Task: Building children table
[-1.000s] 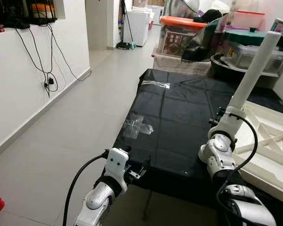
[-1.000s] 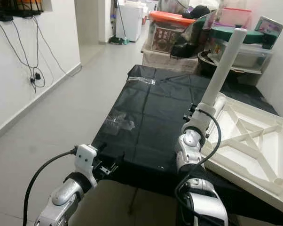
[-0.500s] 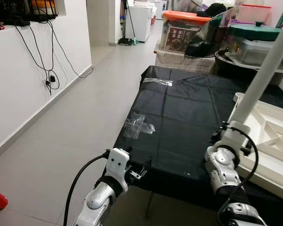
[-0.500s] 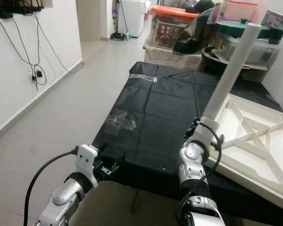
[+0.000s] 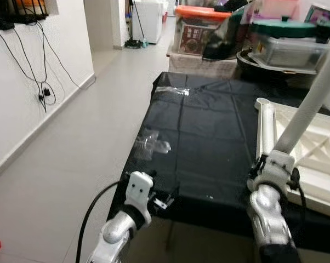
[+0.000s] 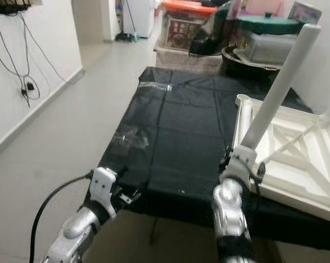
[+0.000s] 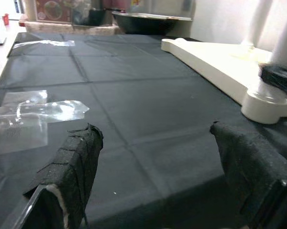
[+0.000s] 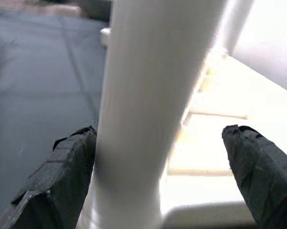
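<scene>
Right tool (image 5: 276,160): fingers open around the low end of the white table leg (image 5: 313,98), which slanted to the upper right of the frame.
Left tool (image 7: 158,157): fingers spread wide, nothing in them, hovering at the near edge of the black worktop (image 5: 209,131).
Tabletop (image 6: 296,153): white, upside down, lower right, touching the worktop.
Tape (image 5: 151,145): clear scraps, centre left.
Risk: honestly, that long leg could swing and miss its corner socket (image 5: 262,102), or slip in the fingers.
</scene>
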